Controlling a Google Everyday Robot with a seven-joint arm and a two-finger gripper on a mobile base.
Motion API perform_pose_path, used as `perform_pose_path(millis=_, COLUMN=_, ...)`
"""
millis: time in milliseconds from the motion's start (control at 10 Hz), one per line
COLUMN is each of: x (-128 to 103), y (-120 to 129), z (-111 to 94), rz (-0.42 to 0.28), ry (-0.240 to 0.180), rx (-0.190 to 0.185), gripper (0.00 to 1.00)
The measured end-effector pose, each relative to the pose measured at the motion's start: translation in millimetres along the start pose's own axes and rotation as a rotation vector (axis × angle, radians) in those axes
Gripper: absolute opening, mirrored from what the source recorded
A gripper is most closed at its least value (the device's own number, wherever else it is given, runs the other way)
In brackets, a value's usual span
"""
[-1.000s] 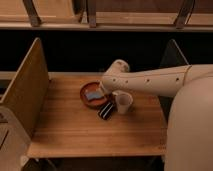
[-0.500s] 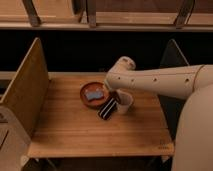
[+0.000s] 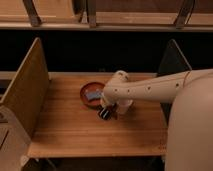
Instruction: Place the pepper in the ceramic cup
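Observation:
The off-white ceramic cup (image 3: 124,106) stands on the wooden table (image 3: 75,127), just right of a round red-brown bowl (image 3: 87,98). My arm reaches in from the right and its wrist hangs over the cup's mouth. My gripper (image 3: 111,104) points down at the cup's left side, between the cup and the bowl. The pepper shows below the gripper, between the block and the cup; the arm covers the cup's mouth and the gripper's tip. A black striped block (image 3: 104,113) lies in front of the bowl, right below the gripper.
The bowl holds a small blue-grey item (image 3: 92,94). Upright wooden panels stand at the table's left side (image 3: 30,90) and right side (image 3: 172,62). A dark gap and a shelf rail run behind the table.
The arm has swung a little left and lower over the cup, and now covers the cup's mouth, where a dark item showed before. Cup, bowl and block have not moved.

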Motion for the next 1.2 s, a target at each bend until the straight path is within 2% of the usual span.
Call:
perform_pose_path(millis=100, x=-4.9, y=-5.2, z=3.5, rz=-0.001, ry=-0.001, rx=0.011, gripper=0.02)
perform_pose_path(millis=300, x=-29.5, y=-22.9, z=-5.5, rz=-0.026, ry=-0.028, rx=0.063, gripper=0.02)
perform_pose_path(millis=500, x=-60.9, y=-36.2, z=-23.2, rz=-0.075, ry=-0.076, rx=0.120, gripper=0.02)
perform_pose_path(millis=800, x=-99.9, y=-52.8, z=-42.6, rz=-0.127, ry=-0.165, rx=0.177, gripper=0.02)
perform_pose_path(millis=1000, x=-115.3, y=-69.2, z=-54.6, rz=-0.145, ry=-0.204, rx=0.221, gripper=0.02)
perform_pose_path(millis=1200, x=-118.1, y=-84.0, z=-63.9, rz=-0.144, ry=-0.227, rx=0.254, gripper=0.02)
